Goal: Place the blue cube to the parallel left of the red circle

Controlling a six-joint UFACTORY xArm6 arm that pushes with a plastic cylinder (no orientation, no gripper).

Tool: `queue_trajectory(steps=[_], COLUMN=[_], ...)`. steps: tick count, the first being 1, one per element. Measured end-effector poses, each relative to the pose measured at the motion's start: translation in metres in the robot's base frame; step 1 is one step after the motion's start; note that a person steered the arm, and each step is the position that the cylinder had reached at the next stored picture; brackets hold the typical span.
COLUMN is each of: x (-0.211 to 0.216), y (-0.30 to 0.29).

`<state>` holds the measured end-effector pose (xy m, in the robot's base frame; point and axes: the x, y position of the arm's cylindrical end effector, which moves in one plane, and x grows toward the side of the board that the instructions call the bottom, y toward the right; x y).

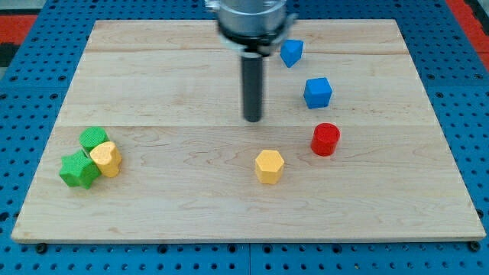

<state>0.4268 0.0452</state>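
Note:
The blue cube [318, 92] sits on the wooden board right of centre, just above the red circle [325, 139], a short red cylinder. My tip [253, 119] is near the board's middle, left of the blue cube and up-left of the red circle, touching neither. A second blue block [291, 53], of unclear shape, lies near the view's top, right of the rod.
A yellow hexagonal block [270, 166] lies below my tip, left of the red circle. At the view's lower left, a green round block [93, 138], a green star-like block [79, 169] and a yellow heart-like block [106, 159] cluster together. The wooden board [153, 206] lies on a blue pegboard.

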Motion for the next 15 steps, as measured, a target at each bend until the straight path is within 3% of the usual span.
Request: queue_trajectory(steps=[1, 2, 3, 4, 5, 6, 8, 9, 10, 11, 13, 15], x=[-0.004, -0.022, -0.059, -0.042, -0.01, 0.019, 0.027, 0.028, 0.061, 0.068, 0.026, 0.062], y=[0.095, 0.146, 0.108, 0.032, -0.007, -0.006, -0.127, -0.081, -0.075, -0.13, -0.139, -0.152])
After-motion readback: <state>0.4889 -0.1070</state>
